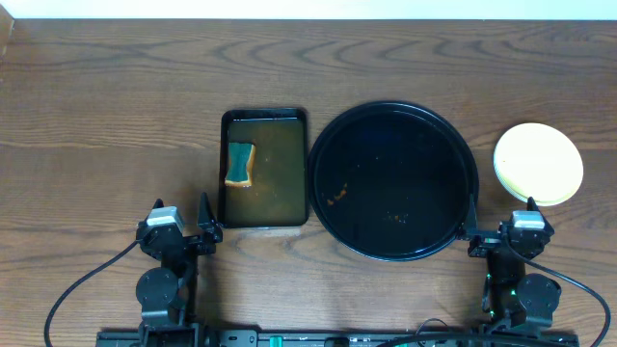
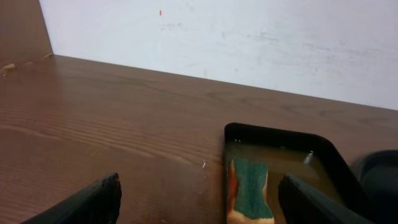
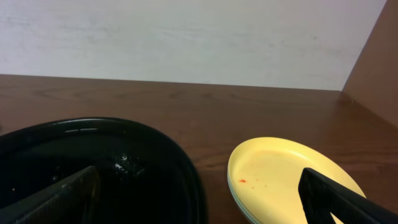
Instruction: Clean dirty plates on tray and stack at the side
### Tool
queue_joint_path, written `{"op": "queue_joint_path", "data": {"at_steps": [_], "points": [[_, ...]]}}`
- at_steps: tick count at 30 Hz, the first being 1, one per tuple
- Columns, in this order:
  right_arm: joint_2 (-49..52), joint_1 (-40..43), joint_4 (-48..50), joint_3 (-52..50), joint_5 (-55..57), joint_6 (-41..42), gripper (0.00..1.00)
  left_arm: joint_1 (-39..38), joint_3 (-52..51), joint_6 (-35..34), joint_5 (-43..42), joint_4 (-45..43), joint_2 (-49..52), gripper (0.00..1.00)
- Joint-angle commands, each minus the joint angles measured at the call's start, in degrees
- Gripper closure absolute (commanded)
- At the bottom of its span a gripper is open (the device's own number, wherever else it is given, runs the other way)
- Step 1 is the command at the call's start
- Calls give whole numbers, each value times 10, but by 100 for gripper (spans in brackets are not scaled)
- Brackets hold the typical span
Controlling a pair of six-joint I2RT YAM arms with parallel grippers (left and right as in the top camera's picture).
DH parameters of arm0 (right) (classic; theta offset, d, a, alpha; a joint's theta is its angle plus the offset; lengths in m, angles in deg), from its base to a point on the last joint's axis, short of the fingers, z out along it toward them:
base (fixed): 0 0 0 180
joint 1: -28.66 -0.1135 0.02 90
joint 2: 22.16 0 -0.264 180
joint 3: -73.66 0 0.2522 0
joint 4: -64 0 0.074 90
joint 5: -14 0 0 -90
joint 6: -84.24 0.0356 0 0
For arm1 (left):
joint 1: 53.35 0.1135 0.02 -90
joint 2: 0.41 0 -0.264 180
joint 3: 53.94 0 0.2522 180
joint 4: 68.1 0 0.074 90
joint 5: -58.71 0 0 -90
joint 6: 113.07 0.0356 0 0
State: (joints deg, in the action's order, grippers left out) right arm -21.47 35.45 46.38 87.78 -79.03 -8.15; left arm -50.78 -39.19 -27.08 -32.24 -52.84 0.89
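Note:
The plates (image 1: 538, 163) stand stacked to the right of the tray, the pale yellow one on top; mint-white rims show beneath it in the right wrist view (image 3: 283, 177), where the yellow plate bears small orange-red specks. The round black tray (image 1: 391, 179) holds only a few orange crumbs; it also shows in the right wrist view (image 3: 93, 168). My left gripper (image 1: 181, 231) is open and empty near the front edge, left of the basin. My right gripper (image 1: 511, 231) is open and empty, in front of the plate stack.
A rectangular black basin (image 1: 264, 170) of brownish water holds a green-and-orange sponge (image 1: 239, 164); both show in the left wrist view, the basin (image 2: 280, 140) and the sponge (image 2: 249, 186). A white wall runs along the table's far edge.

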Motion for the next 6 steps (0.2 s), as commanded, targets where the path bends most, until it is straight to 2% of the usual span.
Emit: {"op": "queue_joint_path", "data": {"at_steps": [1, 6], "points": [[-3, -7, -2, 0, -2, -9, 1, 3, -7, 10, 13, 27, 1, 19], [-3, -7, -2, 0, -3, -9, 1, 3, -7, 10, 13, 27, 1, 18]]}}
